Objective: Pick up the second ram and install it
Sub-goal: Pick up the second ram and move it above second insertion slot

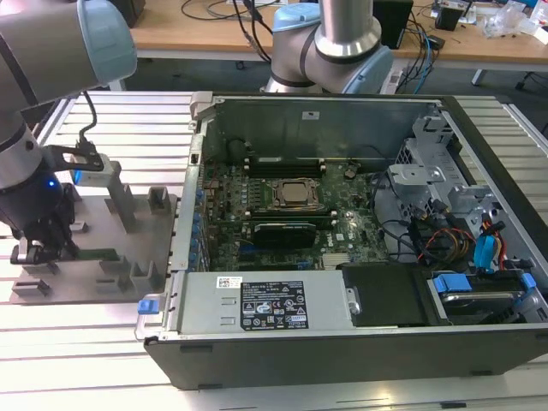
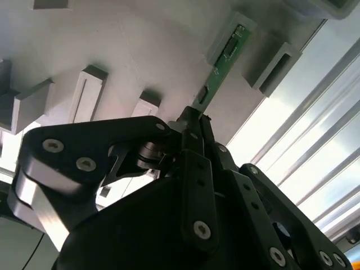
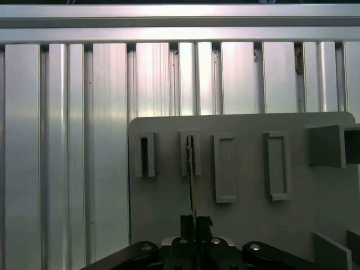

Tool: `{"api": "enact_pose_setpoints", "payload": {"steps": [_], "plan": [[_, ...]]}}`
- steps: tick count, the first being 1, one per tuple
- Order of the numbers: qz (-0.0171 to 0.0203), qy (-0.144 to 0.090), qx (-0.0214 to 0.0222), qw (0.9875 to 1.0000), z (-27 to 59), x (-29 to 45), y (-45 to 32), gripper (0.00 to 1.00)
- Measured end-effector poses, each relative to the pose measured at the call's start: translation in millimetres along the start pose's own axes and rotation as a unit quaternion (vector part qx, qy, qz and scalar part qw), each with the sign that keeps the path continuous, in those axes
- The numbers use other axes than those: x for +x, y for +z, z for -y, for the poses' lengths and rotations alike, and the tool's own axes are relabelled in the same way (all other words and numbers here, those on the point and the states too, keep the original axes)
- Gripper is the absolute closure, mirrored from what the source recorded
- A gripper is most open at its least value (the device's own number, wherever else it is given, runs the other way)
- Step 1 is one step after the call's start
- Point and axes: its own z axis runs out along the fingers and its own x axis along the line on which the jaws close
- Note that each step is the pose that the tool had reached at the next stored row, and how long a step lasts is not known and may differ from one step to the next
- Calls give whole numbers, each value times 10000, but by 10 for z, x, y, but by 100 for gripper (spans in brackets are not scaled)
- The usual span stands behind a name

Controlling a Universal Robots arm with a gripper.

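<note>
Gripper: you'll find the gripper (image 1: 38, 248) low over the grey plate at the exterior view's left, its fingers (image 2: 191, 140) pinched together on the middle of the ram stick (image 2: 225, 56).
Ram stick: it is a thin green board standing on edge, running straight out both ways from between the fingertips. In the first wrist view you see it edge-on (image 3: 191, 180) above the gripper (image 3: 194, 220).
Stick's far end: it sits in one slotted block (image 3: 190, 153), with another block just beside it on either side.
Blocks: several more grey slotted blocks (image 2: 87, 93) stand in rows on the same plate.
Plate: the grey plate (image 1: 128, 287) lies flat on the ribbed metal table (image 1: 86, 360), just beside the computer case.
Case: the open computer case (image 1: 488, 351) lies on its side at the middle of the exterior view, well apart from the gripper.
Near edge of case: a silver power unit (image 1: 265, 304) with labels runs along the wall nearest you.
Board: beyond that lies the green main board (image 1: 342, 231), with the processor socket (image 1: 295, 194) at its middle and long dark slots along both its sides.
Case, exterior view's right: drive cage (image 1: 428, 180), coloured cables and blue clips.
Behind the case: the arm's base (image 1: 342, 34), then a wooden desk (image 1: 197, 30) strewn with cables.
</note>
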Motion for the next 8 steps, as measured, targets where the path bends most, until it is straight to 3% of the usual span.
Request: {"api": "enact_pose_setpoints", "payload": {"steps": [4, 8], "plan": [[-7, 0, 0, 10000, -5, -4, -126, 86], [-7, 0, 1, 10000, -8, -6, -201, 86]]}}
